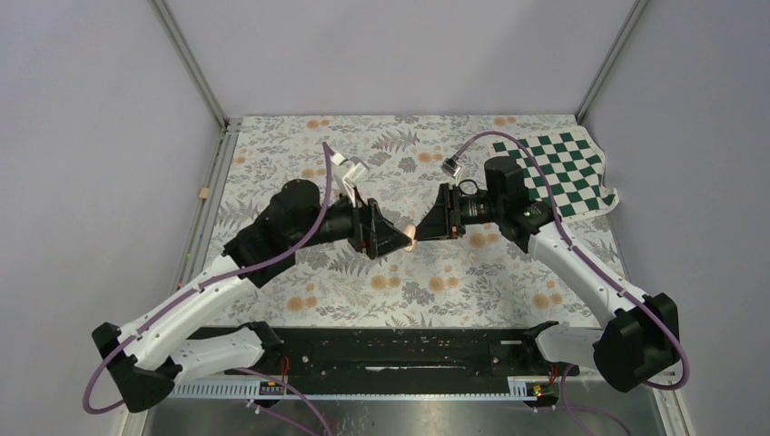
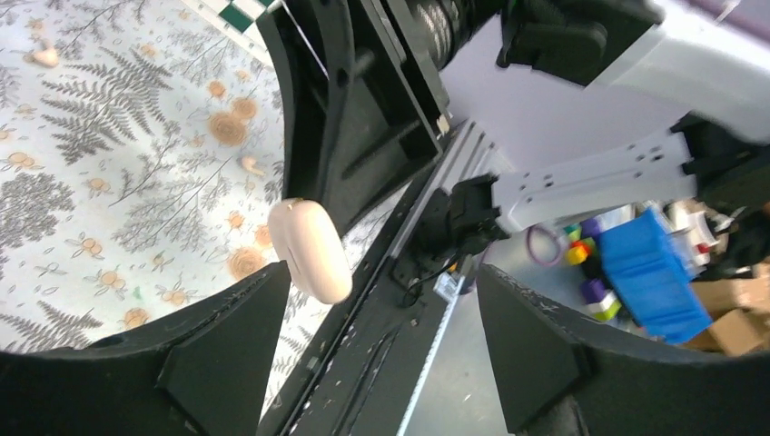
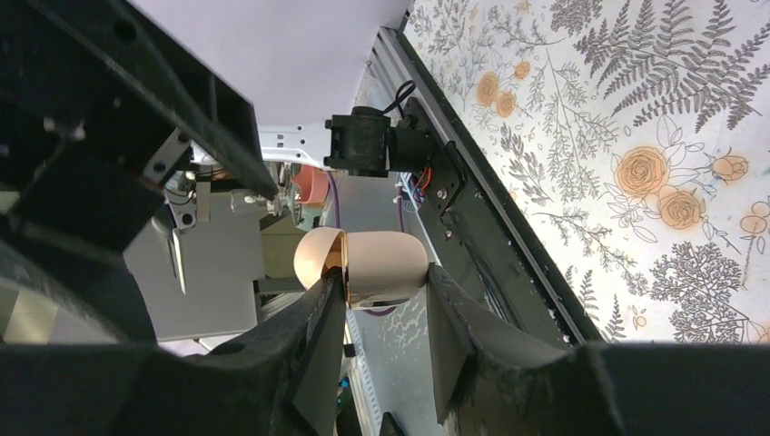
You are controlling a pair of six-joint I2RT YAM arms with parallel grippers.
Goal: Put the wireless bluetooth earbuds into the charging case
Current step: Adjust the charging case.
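The charging case (image 1: 413, 233), pale peach and rounded, hangs above the flowered cloth between the two arms. My right gripper (image 3: 386, 283) is shut on the charging case (image 3: 389, 262), one finger on each side, and its lid (image 3: 314, 257) stands ajar at a gold-coloured rim. My left gripper (image 2: 381, 304) is open, its jaws far apart. The case (image 2: 310, 250) sits just off the tip of its left finger, with the right arm's black fingers behind it. Two tiny peach earbuds (image 2: 44, 56) (image 2: 250, 164) lie loose on the cloth in the left wrist view.
A green-and-white chequered mat (image 1: 563, 173) lies at the back right of the table. A black rail (image 1: 409, 350) runs along the near edge between the arm bases. Metal frame posts stand at both back corners. Beyond the table edge sits a blue bin (image 2: 654, 272) with coloured items.
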